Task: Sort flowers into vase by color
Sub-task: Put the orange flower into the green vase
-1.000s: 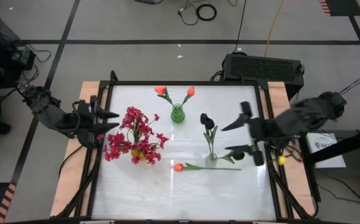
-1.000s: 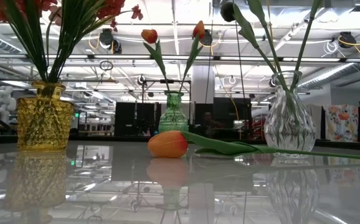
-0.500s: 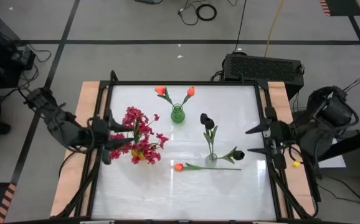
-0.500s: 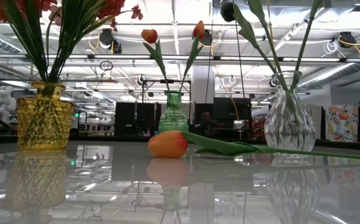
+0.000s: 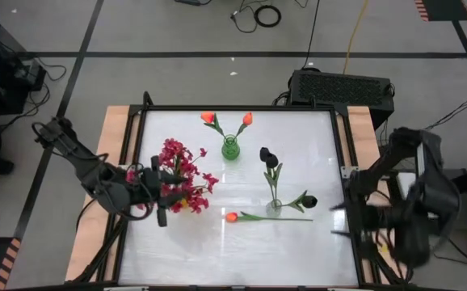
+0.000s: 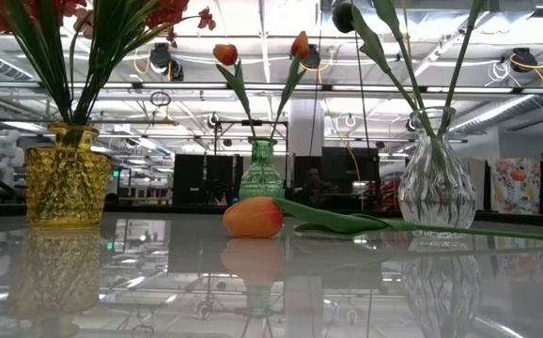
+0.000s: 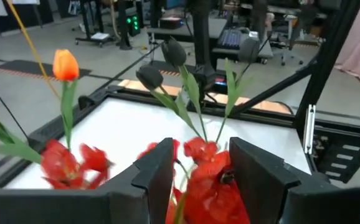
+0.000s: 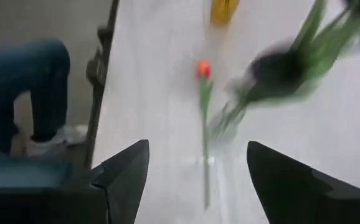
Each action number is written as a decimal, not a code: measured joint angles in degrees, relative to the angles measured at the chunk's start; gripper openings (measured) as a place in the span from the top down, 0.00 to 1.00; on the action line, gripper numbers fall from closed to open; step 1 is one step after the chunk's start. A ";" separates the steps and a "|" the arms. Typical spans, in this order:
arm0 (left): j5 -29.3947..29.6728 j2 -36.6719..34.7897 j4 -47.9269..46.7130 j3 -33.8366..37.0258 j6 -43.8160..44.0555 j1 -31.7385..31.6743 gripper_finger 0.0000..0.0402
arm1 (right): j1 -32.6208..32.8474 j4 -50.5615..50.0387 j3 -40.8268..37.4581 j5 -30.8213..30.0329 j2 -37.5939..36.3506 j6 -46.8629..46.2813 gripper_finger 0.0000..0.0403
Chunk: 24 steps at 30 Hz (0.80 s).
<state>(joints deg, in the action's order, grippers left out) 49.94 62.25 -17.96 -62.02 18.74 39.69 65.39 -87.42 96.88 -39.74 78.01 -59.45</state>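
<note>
Change: right hand [image 5: 348,220] has swung down toward the loose tulip [image 5: 232,217], open, empty.
Left hand [image 5: 162,192]: part-open at pink sprays [image 5: 177,174], grip unclear.
Meaning: tulip pickup likely next.

crimson sprays [image 5: 175,174], amber vase [image 6: 67,175], orange tulip [image 6: 253,217], green vase [image 6: 260,173]

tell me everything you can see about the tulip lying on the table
The loose tulip is an artificial-looking flower with a closed orange-red bud and a long green stem bearing a leaf. It lies flat on the glossy white table, bud pointing toward the yellow vase, its stem running past the foot of the clear glass vase. No gripper touches it.
</note>
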 joint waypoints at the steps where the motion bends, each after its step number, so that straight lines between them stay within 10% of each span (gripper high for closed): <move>1: 0.03 0.45 0.03 0.00 0.45 0.32 0.59 | 1.60 -1.50 -0.01 0.66 1.64 -3.83 0.35; 13: 2.79 1.50 7.83 0.00 -6.24 4.57 0.59 | 7.73 -2.58 -0.07 1.96 19.07 -21.55 0.36; 24: -2.33 1.68 11.89 0.00 -11.53 6.62 0.59 | -6.64 6.52 -0.08 9.11 31.52 2.01 0.49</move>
<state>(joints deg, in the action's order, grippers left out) 47.61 63.93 -6.07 -62.02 7.21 46.30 58.75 -80.91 96.80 -30.62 109.53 -57.44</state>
